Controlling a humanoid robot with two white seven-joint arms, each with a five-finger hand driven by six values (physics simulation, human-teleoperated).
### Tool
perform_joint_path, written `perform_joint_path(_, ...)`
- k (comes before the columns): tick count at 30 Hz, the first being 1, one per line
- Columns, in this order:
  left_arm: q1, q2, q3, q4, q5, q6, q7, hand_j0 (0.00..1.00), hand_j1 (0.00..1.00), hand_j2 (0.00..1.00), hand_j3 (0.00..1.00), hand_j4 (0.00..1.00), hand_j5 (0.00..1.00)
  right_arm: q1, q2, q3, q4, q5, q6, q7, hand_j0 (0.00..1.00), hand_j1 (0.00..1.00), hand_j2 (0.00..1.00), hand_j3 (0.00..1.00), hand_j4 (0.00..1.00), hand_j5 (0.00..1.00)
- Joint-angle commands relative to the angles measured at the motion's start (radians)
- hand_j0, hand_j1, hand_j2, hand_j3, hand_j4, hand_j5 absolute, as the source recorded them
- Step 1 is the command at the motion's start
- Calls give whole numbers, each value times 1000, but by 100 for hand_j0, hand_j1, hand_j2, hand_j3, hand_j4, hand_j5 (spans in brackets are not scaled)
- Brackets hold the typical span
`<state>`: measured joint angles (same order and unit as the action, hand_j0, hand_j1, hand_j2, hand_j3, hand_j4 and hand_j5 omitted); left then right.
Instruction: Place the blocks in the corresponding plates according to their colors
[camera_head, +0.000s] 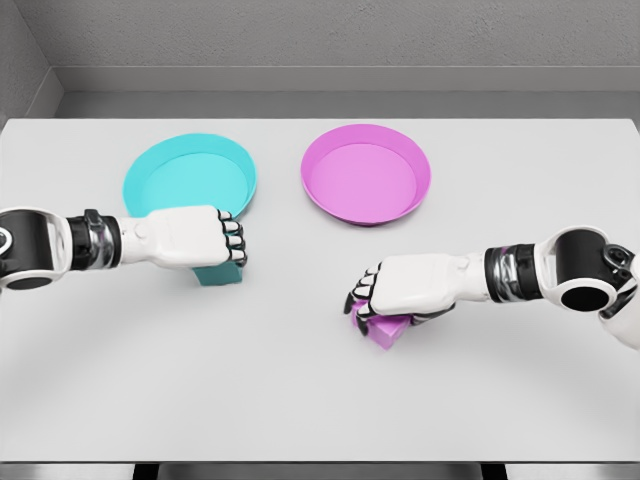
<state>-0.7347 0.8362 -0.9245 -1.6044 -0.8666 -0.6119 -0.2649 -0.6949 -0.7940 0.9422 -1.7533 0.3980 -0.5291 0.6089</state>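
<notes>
Each hand is clenched on its own block on the bench (300, 400): the left hand (195, 237) grasps the teal block (218, 273) just before the teal plate (190, 180), and the right hand (400, 285) grasps the pink block (383, 330) further before the pink plate (366, 174), apparently ready to lift each to its matching colour.

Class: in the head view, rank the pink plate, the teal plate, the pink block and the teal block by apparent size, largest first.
1. pink plate and teal plate: they look about alike, so no ranking between them.
2. pink block and teal block: both much smaller, each largely hidden under a hand, so unranked.
</notes>
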Motion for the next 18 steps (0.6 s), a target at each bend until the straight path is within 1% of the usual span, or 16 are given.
perform_joint_path(1,0,4,6,-3,26,1,1,52,52,52,52,52,52,0,-1,-2,0,1,0,2,50,50,50,50,50,50)
perform_joint_path(4,-18,8,9,-23,63,1,1,52,52,52,52,52,52,-9,-2,-7,0,1,0,2,50,50,50,50,50,50)
perform_joint_path(5,-25,9,9,-25,72,1,1,51,51,51,51,51,51,-20,-2,-7,0,1,0,2,50,50,50,50,50,50)
perform_joint_path(7,-35,9,16,-26,94,1,1,46,46,46,46,46,46,-20,-2,-20,0,-2,0,2,50,50,50,50,50,50)
perform_joint_path(9,-38,9,21,-42,115,1,3,45,45,45,45,45,45,-20,-2,-39,6,-2,3,2,50,50,50,50,50,50)
perform_joint_path(12,-41,12,55,-40,156,1,4,45,45,45,45,45,45,-25,-2,-60,9,-2,40,2,50,50,50,50,50,50)
perform_joint_path(14,-38,12,85,-17,204,1,3,45,45,45,45,45,45,-34,-2,-72,9,-2,69,2,50,50,50,50,50,50)
perform_joint_path(15,-41,12,88,3,209,1,4,45,45,45,45,45,45,-38,-2,-72,11,-2,72,2,50,50,50,50,50,50)
perform_joint_path(17,-43,11,118,66,251,1,4,45,45,45,45,45,45,-51,-4,-80,9,-4,80,2,50,50,50,50,50,50)
perform_joint_path(18,-46,9,127,96,274,1,4,45,45,45,45,45,45,-49,-2,-103,11,-4,80,2,50,50,50,50,50,50)
